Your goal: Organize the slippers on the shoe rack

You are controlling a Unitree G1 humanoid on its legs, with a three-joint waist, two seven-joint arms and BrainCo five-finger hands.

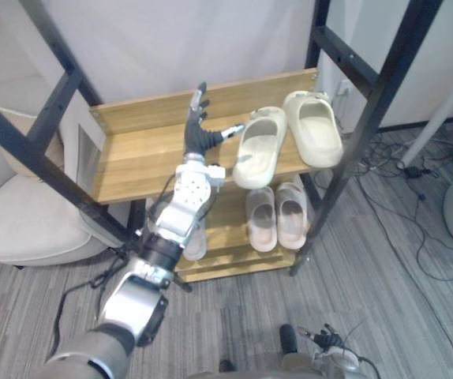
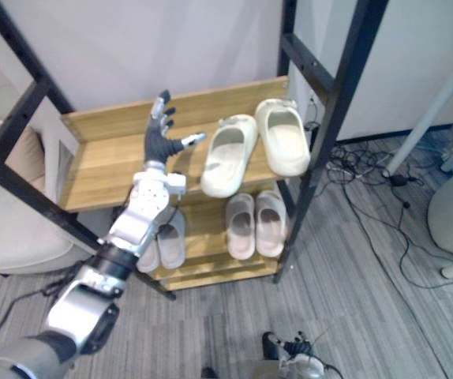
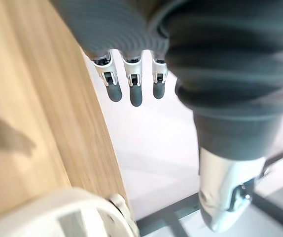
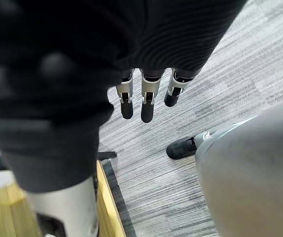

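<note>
Two cream slippers (image 1: 258, 148) (image 1: 315, 126) lie side by side at the right end of the upper wooden shelf (image 1: 144, 154); the left one overhangs the front edge. My left hand (image 1: 200, 126) is raised over the middle of that shelf, open, with straight fingers (image 3: 130, 89) and the thumb (image 3: 225, 197) pointing at the nearer cream slipper (image 3: 57, 212), a little short of it. On the lower shelf sits a pink pair (image 1: 278, 217), and a pale pair (image 2: 170, 237) lies partly hidden behind my arm. My right hand (image 4: 146, 96) hangs low over the floor, open and holding nothing.
Black slanted frame posts (image 1: 368, 118) flank the rack on both sides. A beige armchair (image 1: 21, 221) stands to the left. Loose cables (image 1: 404, 178) lie on the grey floor to the right, near a white table leg (image 1: 439, 118).
</note>
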